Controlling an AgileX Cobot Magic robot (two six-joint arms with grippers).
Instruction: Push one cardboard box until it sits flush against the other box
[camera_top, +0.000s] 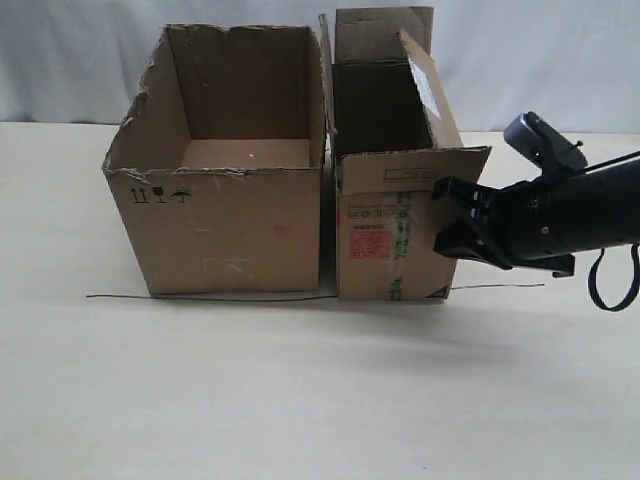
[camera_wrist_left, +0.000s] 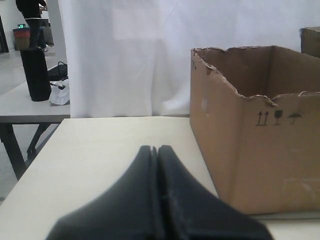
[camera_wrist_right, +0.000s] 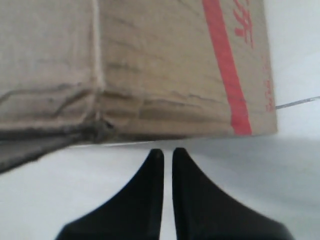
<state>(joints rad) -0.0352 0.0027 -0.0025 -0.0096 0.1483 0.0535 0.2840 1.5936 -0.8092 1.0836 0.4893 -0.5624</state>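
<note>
Exterior view: right gripper (camera_top: 443, 216) sits side-on, approx. mid-height against the narrow brown flapped cardboard box (camera_top: 385, 225) (red label & green-printed tape on its front). That box is directly ahead of the jaws, w/ the tips at its outer wall. Touching or a hair short, can't tell. Beyond it, on the side away from the jaws, stands the wide brown torn-rimmed cardboard box (camera_top: 215, 220). Only a slim dark seam shows between the two, and I can't tell if it's closed all the way down.

Right wrist view: jaws drawn to a thin slit, holding nothing. That's prob. so the paired tips act as one blunt pusher on the wall w/ the red stripe (camera_wrist_right: 227, 75). The mid-height spot prob. lets the box slide on the pale table (camera_top: 300, 400) w/o tipping.

Left wrist view: left gripper (camera_wrist_left: 157, 150) has jaws pressed together, empty. The wide box is ahead & well apart, so the gripper is parked clear and not bracing it.

A thin dark line (camera_top: 120, 297) runs along both box fronts; they look squared to it. Judging by the seam, the task is nearly done, w/ a short nudge left at most.
</note>
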